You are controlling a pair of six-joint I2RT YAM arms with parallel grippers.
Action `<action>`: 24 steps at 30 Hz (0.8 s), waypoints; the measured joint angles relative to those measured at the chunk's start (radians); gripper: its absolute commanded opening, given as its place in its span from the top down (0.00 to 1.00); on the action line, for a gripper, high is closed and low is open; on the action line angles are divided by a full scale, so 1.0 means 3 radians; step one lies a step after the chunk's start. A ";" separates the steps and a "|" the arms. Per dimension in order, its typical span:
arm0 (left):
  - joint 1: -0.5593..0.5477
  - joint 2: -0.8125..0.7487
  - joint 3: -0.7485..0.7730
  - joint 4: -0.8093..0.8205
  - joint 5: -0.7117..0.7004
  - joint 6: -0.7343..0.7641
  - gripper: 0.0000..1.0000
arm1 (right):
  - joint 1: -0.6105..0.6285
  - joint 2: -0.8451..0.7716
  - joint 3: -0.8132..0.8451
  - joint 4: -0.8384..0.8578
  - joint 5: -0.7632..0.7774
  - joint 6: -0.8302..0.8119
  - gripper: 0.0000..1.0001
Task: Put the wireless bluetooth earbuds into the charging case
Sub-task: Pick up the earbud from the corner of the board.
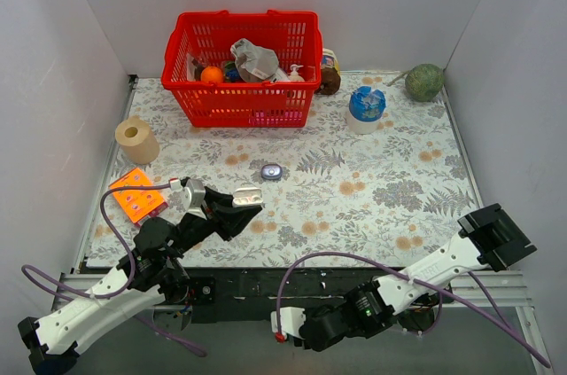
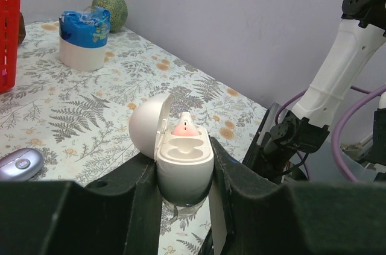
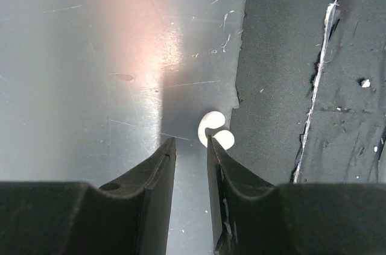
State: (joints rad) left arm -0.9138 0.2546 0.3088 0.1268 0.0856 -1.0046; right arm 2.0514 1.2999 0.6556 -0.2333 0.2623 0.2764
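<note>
Left gripper is clenched on the charging case, a white egg-shaped shell pinched by its lower half in the bottom centre of the left wrist view. Its lid hangs open to the left, and one pink-tipped earbud sits in the far socket while the near socket is bare. Right gripper is low in its own view, its jaws a narrow gap apart with nothing between them. Just beyond the tip of its right-hand finger lies a small white curled piece, most likely the second earbud, on a scratched grey surface beside the edge of a black mat. In the top view this gripper is at the bottom centre, below the table's near edge and well apart from the case. A small blue-grey oval object lies on the patterned table below the red basket. The loose piece sits to the right of the gap, not in it, so closing now could catch nothing or flick it toward the mat's edge. The case is smooth and rounded. Pressing an earbud into it could twist it in the grip or tip the lid shut.
</note>
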 measured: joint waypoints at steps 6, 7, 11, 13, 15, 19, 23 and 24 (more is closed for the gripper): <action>0.0000 0.0004 0.0000 0.0003 0.0001 -0.0020 1.00 | 0.0005 0.0025 -0.0057 0.0029 0.0019 0.0023 0.66; 0.0000 0.0010 0.0000 0.0001 0.0001 -0.0022 1.00 | 0.0005 0.0033 -0.0061 0.0027 0.0028 0.0028 0.66; 0.0000 0.0042 0.0000 0.0003 0.0001 -0.0023 1.00 | 0.0003 0.0041 -0.0061 0.0060 0.0046 0.0032 0.66; 0.0000 0.0061 0.0000 0.0006 0.0003 -0.0032 1.00 | -0.0005 0.0041 -0.0061 0.0066 0.0052 0.0033 0.66; 0.0000 0.0081 0.0000 0.0020 0.0005 -0.0038 1.00 | -0.0017 0.0041 -0.0061 0.0067 0.0052 0.0038 0.66; 0.0000 0.0113 0.0000 0.0029 0.0014 -0.0047 1.00 | -0.0031 0.0042 -0.0061 0.0078 0.0050 0.0041 0.66; 0.0000 0.0123 0.0000 0.0032 0.0024 -0.0056 1.00 | -0.0032 0.0081 -0.0061 0.0104 0.0000 0.0042 0.65; 0.0000 0.0123 0.0000 0.0032 0.0025 -0.0058 1.00 | -0.0033 0.0104 -0.0061 0.0114 -0.0017 0.0042 0.65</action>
State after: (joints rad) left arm -0.9138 0.2916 0.3088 0.1364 0.0933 -1.0222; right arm 2.0415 1.3312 0.6373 -0.1989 0.2573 0.2890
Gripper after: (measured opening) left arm 0.278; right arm 0.348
